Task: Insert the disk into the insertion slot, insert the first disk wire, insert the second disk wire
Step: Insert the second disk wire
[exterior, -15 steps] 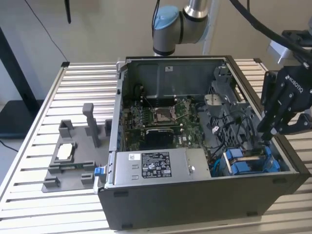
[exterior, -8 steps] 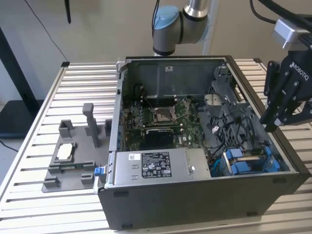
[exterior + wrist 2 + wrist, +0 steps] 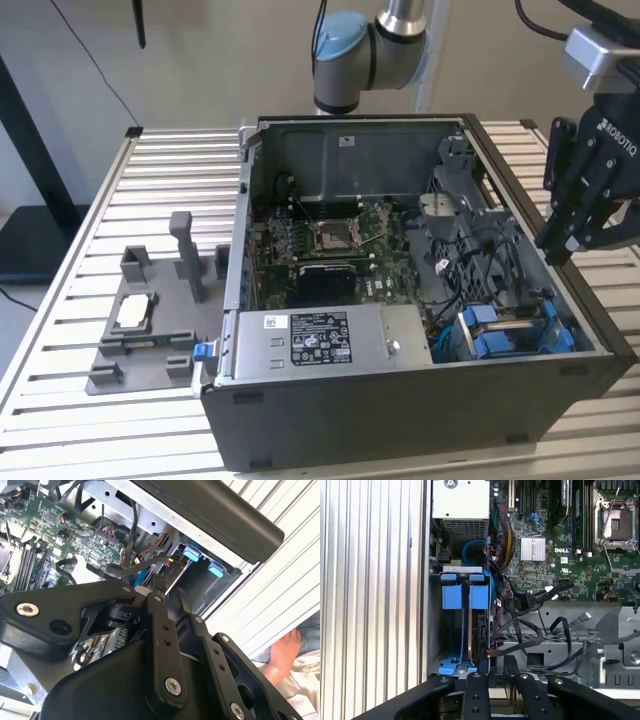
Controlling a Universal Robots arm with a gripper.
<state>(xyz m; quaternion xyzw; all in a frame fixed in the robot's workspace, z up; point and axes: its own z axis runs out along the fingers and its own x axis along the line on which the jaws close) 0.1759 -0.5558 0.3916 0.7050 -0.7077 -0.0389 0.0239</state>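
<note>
In the exterior view, the disk [image 3: 510, 330] sits in the insertion slot [image 3: 452, 345] at the exterior view's right, half hidden by the PC case [image 3: 400, 425]. The end effector [image 3: 556, 252] hangs above it, apart. In the second wrist view, we see the disk's blue tabs. In the first wrist view, the disk stands edge-on with loose wires [image 3: 535, 637] beside it. The end effector, cut off at the frame edge, appears open and empty.

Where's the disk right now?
The disk sits in the near corner of the PC case, on the exterior view's right, beside the grey power-supply box.
</note>
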